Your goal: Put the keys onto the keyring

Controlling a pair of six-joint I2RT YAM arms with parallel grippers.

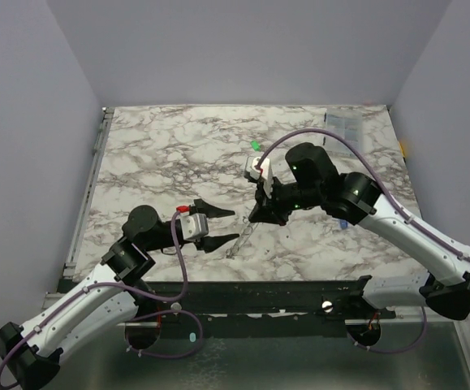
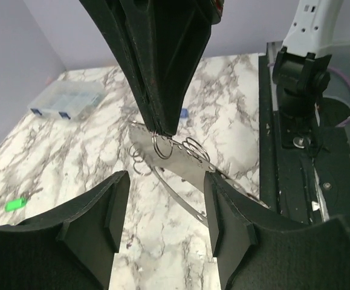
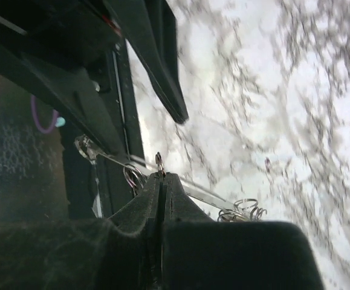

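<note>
Grey wire keyring (image 3: pixel 159 159), probably light, springy, slippery: my right gripper (image 3: pixel 161 176) is clamped on its rim, the surest hold. My left gripper (image 2: pixel 166 182) stands apart, the ring just ahead.

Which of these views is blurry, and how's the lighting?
Right wrist view: marble tabletop smeared by blur, right gripper a dark silhouette. Left wrist view: sharp, split ring crisp, left gripper underexposed. Top view: evenly lit, sharp.
</note>
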